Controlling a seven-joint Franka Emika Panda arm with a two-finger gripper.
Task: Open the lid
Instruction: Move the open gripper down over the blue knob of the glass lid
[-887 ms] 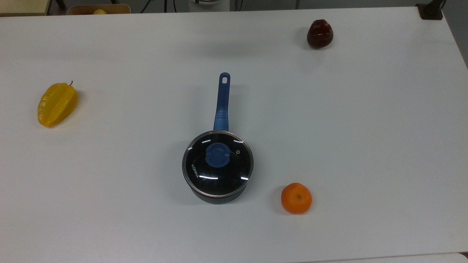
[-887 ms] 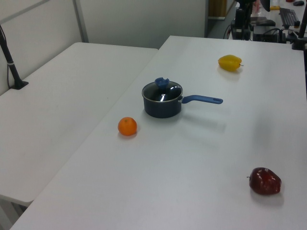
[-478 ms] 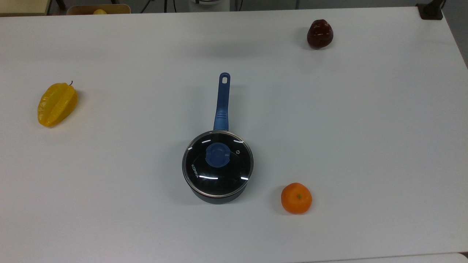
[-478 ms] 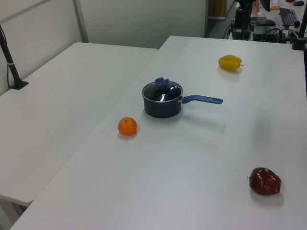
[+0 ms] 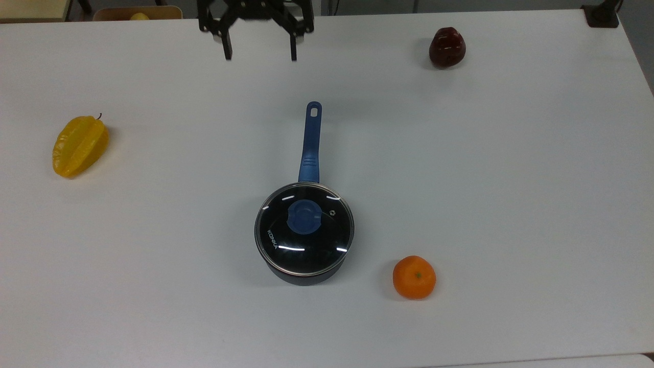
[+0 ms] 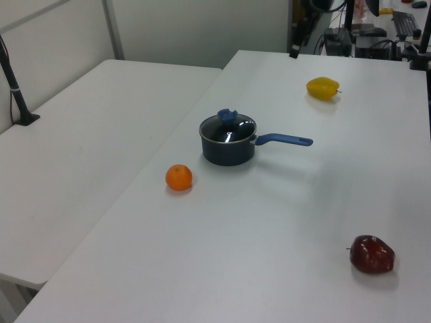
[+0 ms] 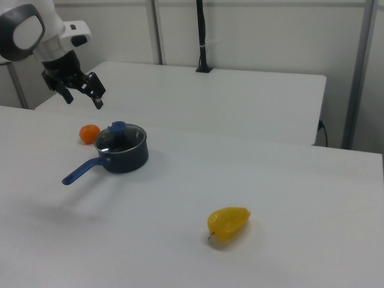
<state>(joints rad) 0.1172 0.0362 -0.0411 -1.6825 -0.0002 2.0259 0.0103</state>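
Observation:
The round glass lid (image 5: 306,240) with its blue knob (image 5: 304,216) sits shut on the black saucepan (image 5: 304,277) in the middle of the white table (image 5: 511,179). The pan's long blue handle (image 5: 310,143) points toward the top view's upper edge. My gripper (image 5: 260,56) hangs open and empty above the far table edge, well beyond the handle's tip. In the right view the gripper (image 7: 84,101) hovers high to the left of the lid (image 7: 120,137). The lid (image 6: 229,126) also shows on the pan in the left view.
A yellow starfruit (image 5: 80,145) lies at the top view's left. An orange (image 5: 414,276) sits close to the pan's lower right. A dark red fruit (image 5: 447,47) rests at the upper right. A second table (image 6: 87,134) adjoins at the left view's left.
My open gripper has come into sight at the upper edge of the top view. The lid, pan and fruits have not moved.

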